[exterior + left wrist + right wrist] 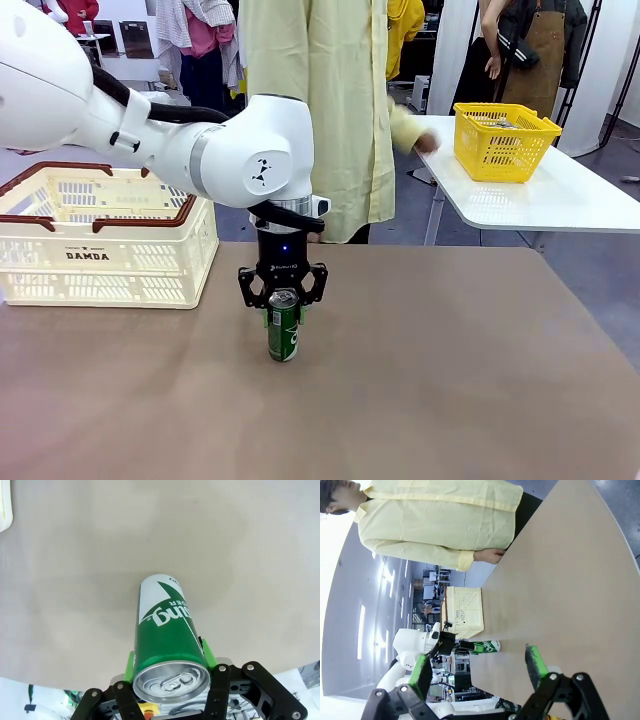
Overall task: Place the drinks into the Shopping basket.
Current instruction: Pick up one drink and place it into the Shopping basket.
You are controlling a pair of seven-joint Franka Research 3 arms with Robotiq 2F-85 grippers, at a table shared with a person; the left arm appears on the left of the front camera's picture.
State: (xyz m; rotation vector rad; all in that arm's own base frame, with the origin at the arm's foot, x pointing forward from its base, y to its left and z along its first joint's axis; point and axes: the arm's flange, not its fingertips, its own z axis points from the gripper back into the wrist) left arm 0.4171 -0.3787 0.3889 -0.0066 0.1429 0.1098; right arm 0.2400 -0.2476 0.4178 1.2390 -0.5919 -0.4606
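On your bench [450,380] the green can [284,340] stands upright, long axis vertical; your left gripper [283,313] clasps its sides, the right gripper [477,659] gapes empty.

Left tool [283,316] around upright green can [283,341], right of cream basket [100,262].

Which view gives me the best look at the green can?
Left wrist view: the green can is close up, silver top, tab and white print clear, fingers against both sides. The front view shows it small, upright on the table under the left gripper. The right wrist view shows it tiny and distant.
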